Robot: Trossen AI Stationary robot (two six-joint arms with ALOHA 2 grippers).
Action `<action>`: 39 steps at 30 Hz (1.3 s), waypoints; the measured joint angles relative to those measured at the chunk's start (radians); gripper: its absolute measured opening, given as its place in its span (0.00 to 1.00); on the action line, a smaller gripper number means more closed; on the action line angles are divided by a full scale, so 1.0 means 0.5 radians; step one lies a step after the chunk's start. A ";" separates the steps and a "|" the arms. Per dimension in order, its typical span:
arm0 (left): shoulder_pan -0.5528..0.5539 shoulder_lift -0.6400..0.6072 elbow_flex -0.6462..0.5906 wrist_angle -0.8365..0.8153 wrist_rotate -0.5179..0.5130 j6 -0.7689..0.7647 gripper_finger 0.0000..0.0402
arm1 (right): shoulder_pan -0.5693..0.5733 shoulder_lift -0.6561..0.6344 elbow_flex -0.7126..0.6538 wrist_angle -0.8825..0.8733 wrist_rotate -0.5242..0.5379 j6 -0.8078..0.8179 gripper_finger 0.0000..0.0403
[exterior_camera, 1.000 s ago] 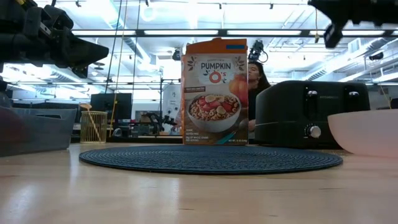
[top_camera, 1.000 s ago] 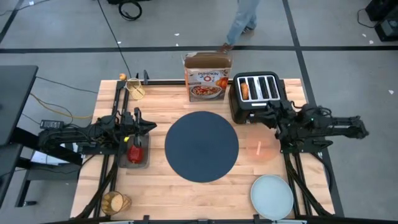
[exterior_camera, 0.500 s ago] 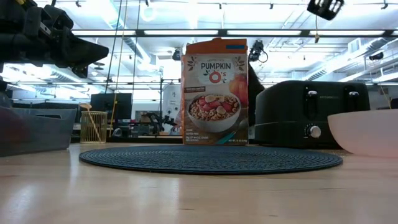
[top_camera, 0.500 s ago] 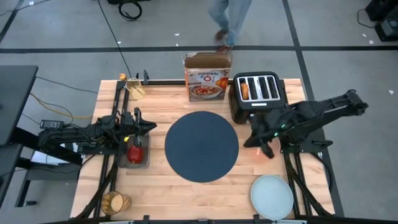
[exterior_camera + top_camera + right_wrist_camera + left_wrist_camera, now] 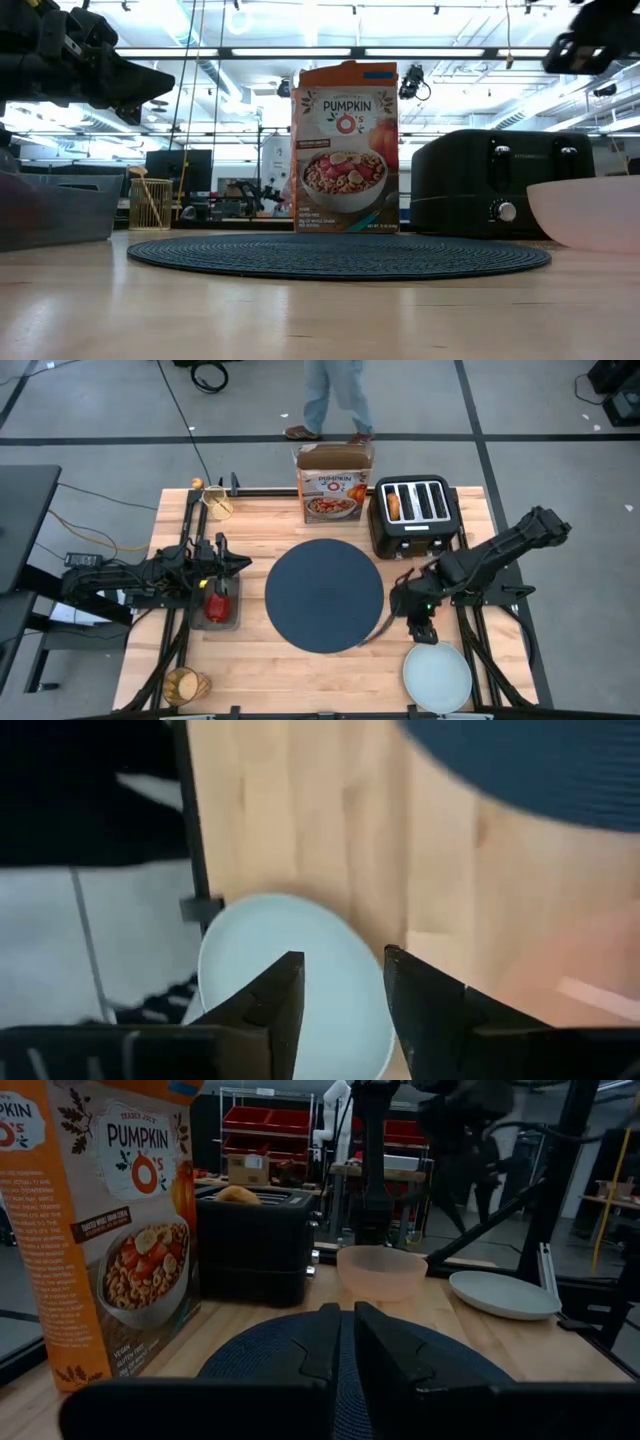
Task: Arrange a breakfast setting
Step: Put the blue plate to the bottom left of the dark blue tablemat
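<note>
Right wrist view is showing the right gripper (image 5: 340, 990) with its fingers parted and nothing between them, looking down on the pale-blue plate (image 5: 300, 970), which is lying bare just ahead of and beneath it. From above, the right gripper (image 5: 420, 622) is hovering between the pinkish bowl (image 5: 381, 1272) and that plate (image 5: 437, 676), arm stretched inward and low. The round dark-blue placemat (image 5: 323, 595) is sitting beside it. The left gripper (image 5: 240, 564), clenched and empty, is waiting well apart.

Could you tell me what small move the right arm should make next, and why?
Probably lower the right gripper onto the near rim of the plate. Its jaws stand apart right above that plate, which sits empty at the table's corner, off the placemat. The left gripper waits shut over the tray.
</note>
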State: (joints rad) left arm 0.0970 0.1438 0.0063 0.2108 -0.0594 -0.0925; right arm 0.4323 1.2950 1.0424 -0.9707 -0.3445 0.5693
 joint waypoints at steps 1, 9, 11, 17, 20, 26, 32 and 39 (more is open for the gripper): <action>-0.001 0.000 0.000 0.000 0.000 0.000 0.10 | 0.053 0.029 0.000 0.006 0.007 -0.007 0.37; 0.000 0.000 0.000 0.001 0.000 0.000 0.10 | 0.393 0.284 0.000 0.014 0.038 -0.114 0.37; 0.000 0.000 -0.001 0.001 0.000 0.000 0.10 | 0.407 0.314 0.001 0.008 0.070 -0.155 0.38; 0.000 0.000 0.000 0.002 0.000 0.000 0.10 | 0.373 0.319 0.002 -0.012 0.335 -0.370 0.40; -0.001 0.000 -0.001 0.002 0.000 0.000 0.10 | 0.342 0.332 0.002 0.013 0.363 -0.477 0.41; -0.001 0.000 0.000 0.003 0.000 0.000 0.10 | 0.421 0.518 0.003 0.108 0.334 -0.801 0.40; 0.000 0.000 0.000 0.003 0.000 0.000 0.10 | 0.493 0.772 0.002 0.204 0.437 -1.086 0.40; 0.000 0.000 0.000 0.002 0.000 0.000 0.10 | 0.522 0.869 0.002 0.235 0.280 -1.213 0.40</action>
State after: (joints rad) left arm 0.0971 0.1440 0.0061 0.2120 -0.0595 -0.0925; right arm 0.6933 1.7292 1.0435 -0.8532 -0.2047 -0.0370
